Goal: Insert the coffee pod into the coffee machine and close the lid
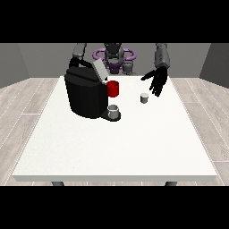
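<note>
Overhead, open-fingered hand above pod.

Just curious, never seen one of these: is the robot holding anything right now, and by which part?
Nothing. The hand at the view's right hangs open above the table, apart from the pod. The other hand is hidden behind the coffee machine.

Coffee machine stands on the desk at the view's left of centre, lid tilted up at its top. A cup sits on its tray at the front; the machine's red pod holder is just above the cup. Coffee pod rests on the desk to the view's right, well apart from the machine, with the hand at the view's right hanging just behind and above it.
</note>
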### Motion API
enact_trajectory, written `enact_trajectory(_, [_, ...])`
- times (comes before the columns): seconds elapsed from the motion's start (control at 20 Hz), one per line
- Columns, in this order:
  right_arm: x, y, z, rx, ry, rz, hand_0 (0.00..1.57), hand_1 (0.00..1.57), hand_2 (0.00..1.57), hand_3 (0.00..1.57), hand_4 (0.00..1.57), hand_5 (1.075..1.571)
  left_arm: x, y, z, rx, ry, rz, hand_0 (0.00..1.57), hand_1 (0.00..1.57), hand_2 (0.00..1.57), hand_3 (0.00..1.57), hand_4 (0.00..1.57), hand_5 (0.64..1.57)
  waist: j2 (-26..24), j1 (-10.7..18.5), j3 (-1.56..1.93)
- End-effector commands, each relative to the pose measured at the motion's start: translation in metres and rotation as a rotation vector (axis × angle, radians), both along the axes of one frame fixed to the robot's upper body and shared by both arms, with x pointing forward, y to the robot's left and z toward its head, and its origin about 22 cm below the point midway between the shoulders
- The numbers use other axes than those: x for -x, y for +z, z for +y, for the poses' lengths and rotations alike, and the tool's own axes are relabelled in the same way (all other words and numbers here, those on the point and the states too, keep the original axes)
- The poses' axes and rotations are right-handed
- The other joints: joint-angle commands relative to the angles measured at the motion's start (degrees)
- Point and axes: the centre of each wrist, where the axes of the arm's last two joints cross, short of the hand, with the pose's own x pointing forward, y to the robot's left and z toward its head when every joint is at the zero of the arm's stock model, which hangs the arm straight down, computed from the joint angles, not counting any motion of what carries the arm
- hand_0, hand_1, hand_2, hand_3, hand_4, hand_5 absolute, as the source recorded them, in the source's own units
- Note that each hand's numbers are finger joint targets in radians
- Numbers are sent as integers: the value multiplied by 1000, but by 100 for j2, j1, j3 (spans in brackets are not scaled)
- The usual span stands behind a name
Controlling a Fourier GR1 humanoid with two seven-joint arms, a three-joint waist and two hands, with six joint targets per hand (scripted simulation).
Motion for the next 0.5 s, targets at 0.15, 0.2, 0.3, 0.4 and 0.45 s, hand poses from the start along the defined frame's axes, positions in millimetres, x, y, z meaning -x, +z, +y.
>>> enact_trajectory(0.15, [-7,-3,9,-19,19,46,0,0,0,0,0,1571,-22,-6,-5,-112,11,76,0,0,0,0,0,1571,47,-17,2])
enact_trajectory(0.2, [-2,-8,4,-18,20,3,0,0,0,0,0,1571,-10,-30,-7,-138,-3,66,0,0,0,0,0,1571,132,-12,2])
enact_trajectory(0.3, [-12,-11,-5,11,30,-30,0,0,0,0,0,1571,-28,-1,4,-128,11,5,0,0,291,0,0,1571,449,-15,2])
enact_trajectory(0.4, [-26,0,-7,8,3,13,0,0,0,0,0,1571,-23,-25,-22,-159,-43,-11,261,261,589,247,0,1571,235,252,2])
enact_trajectory(0.45, [-23,5,5,1,12,42,0,0,0,0,0,1571,-31,-24,-13,-142,6,13,488,488,724,486,0,1571,205,99,0])
